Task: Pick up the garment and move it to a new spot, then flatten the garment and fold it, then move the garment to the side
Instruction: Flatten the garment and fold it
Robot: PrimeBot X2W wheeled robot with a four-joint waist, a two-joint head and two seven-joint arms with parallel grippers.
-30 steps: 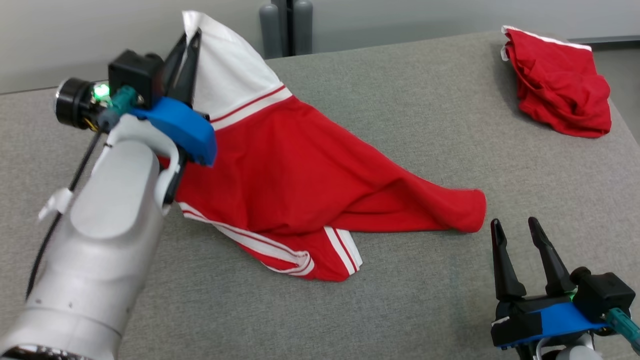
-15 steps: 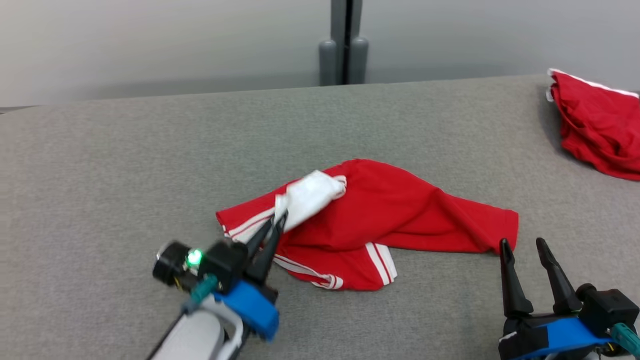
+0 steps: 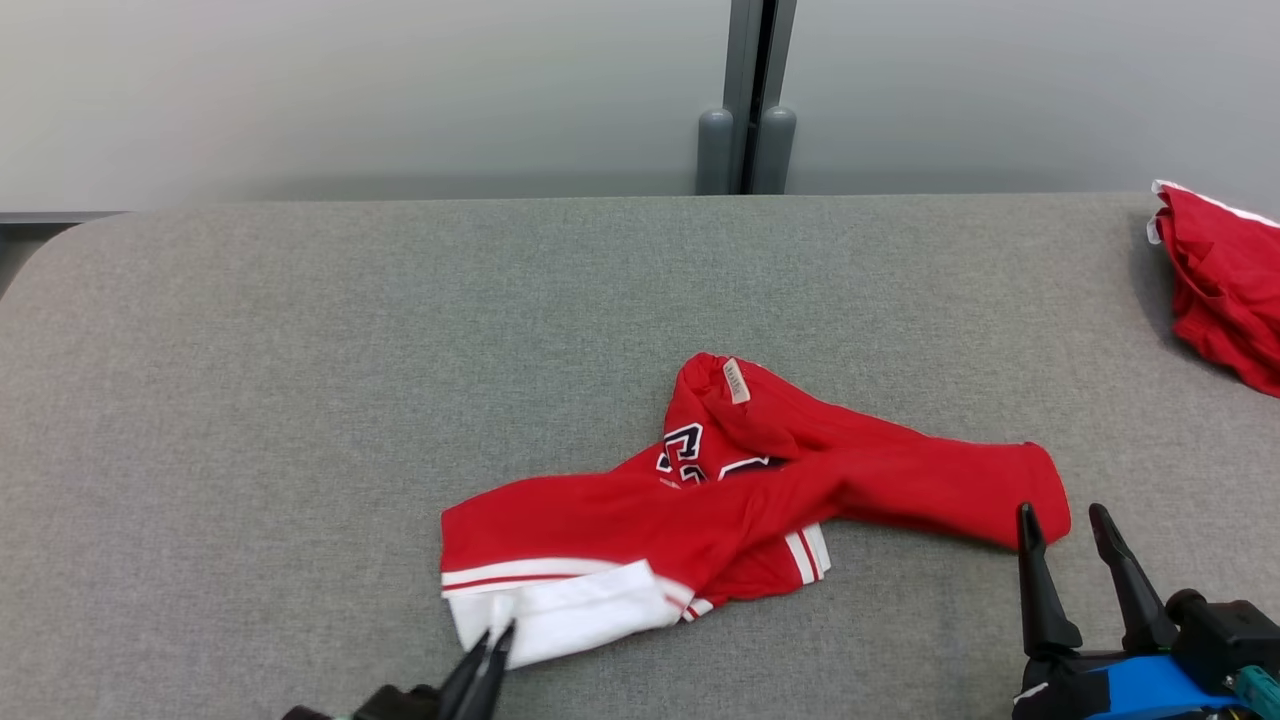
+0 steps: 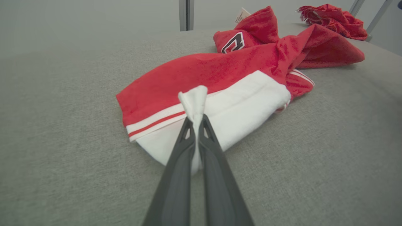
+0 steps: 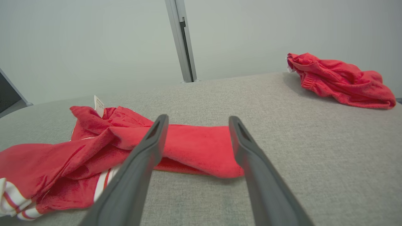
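The garment [image 3: 720, 500] is red with a white band, red and white stripes and a dark letter print, and it lies crumpled near the middle of the grey table [image 3: 300, 330]. My left gripper [image 3: 495, 638] is at the bottom edge, shut on a pinch of the white band; in the left wrist view the garment [image 4: 220, 72] stretches away from my left gripper [image 4: 196, 118], a white tuft rising between the fingertips. My right gripper [image 3: 1062, 515] stands open just in front of the garment's right end, and the garment [image 5: 194, 147] lies beyond my right gripper [image 5: 197, 118], apart from it.
A second red garment [image 3: 1220, 290] lies bunched at the table's far right edge and appears as a red garment [image 5: 339, 80] at the upper right in the right wrist view. A grey post [image 3: 745, 100] stands behind the table against the pale wall.
The head camera has shifted. My left gripper has come down from high above the table to the near edge, pulling the white band toward me; the garment now lies low and bunched. The right gripper stayed open.
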